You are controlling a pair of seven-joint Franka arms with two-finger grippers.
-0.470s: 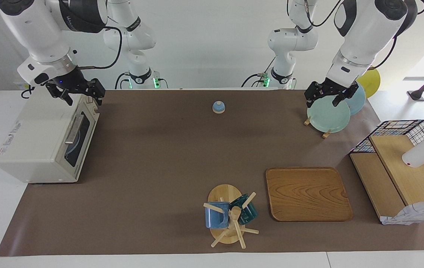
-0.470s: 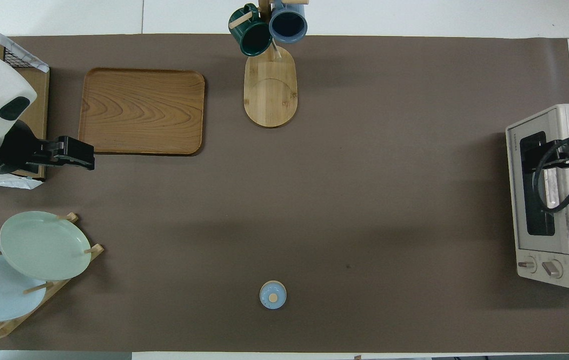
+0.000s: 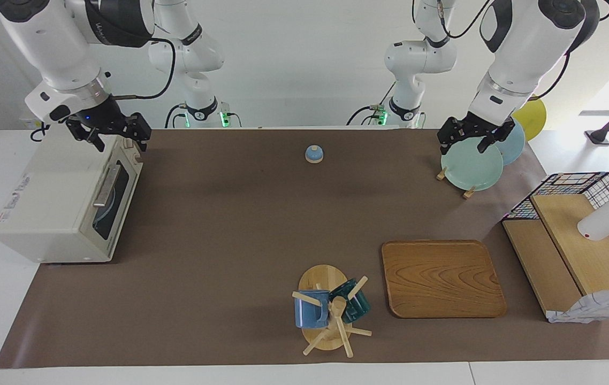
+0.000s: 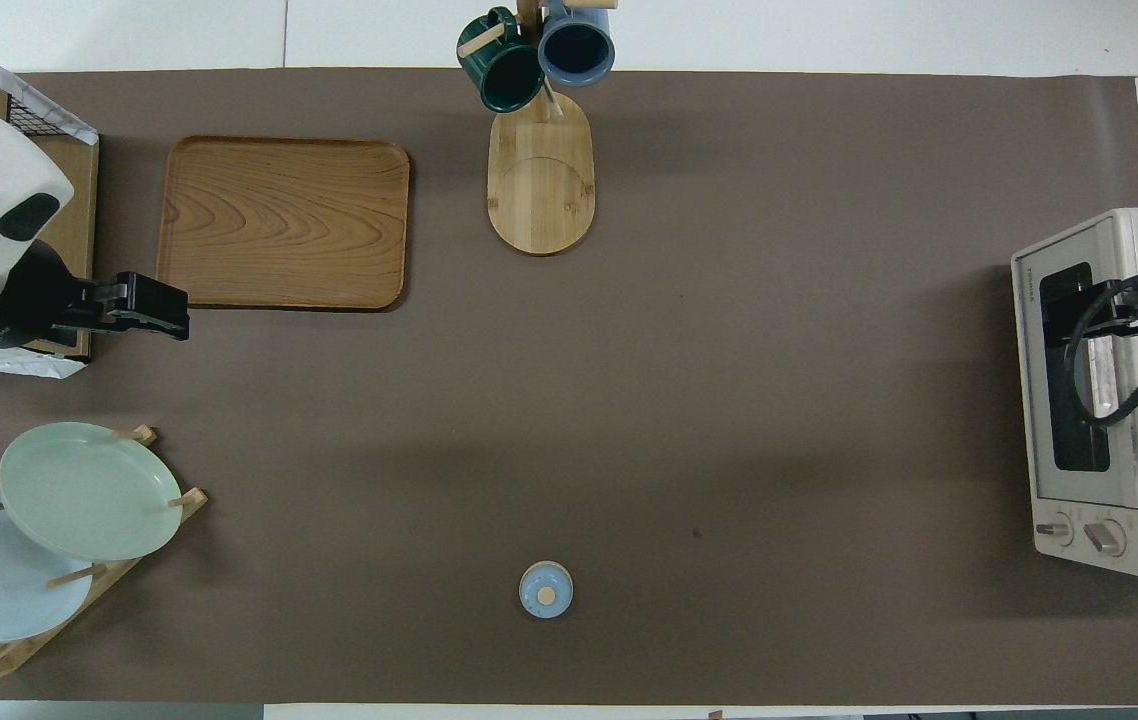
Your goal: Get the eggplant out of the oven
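R pincer (image 3: 121,140): fingers spread, nothing between them, over the top front corner of the oven (image 3: 53,198), at the end nearest the robots; whether it touches the casing I can't tell. The oven sits at approx. 9 o'clock in the facing view, at the R arm's end of the tabletop (image 3: 219,224), its door shut, with the bar handle (image 3: 105,184) across the dark glass and the knobs (image 4: 1079,533) below the window in the overhead view. The eggplant can't be made out: something pale shows dimly through the glass, no more than that. L pincer (image 3: 464,143): also spread and holding nothing, up in the air over the pale green plate (image 3: 473,166), which stands in a wooden rack w/ a blue plate (image 3: 516,143) and a yellow plate (image 3: 532,115) at approx. 2 o'clock of the facing view. Out from there: a small blue bell (image 3: 313,154) at 12 o'clock, close to the robots' edge. A wooden tray (image 3: 441,278) lies at approx. 5 o'clock, w/ a mug tree (image 3: 331,315) just beside it at 6 o'clock, carrying a blue mug (image 3: 310,310) and a dark green mug (image 3: 355,302). A wire basket w/ wooden shelves (image 3: 577,240) is at 4 o'clock, at the L arm's end.
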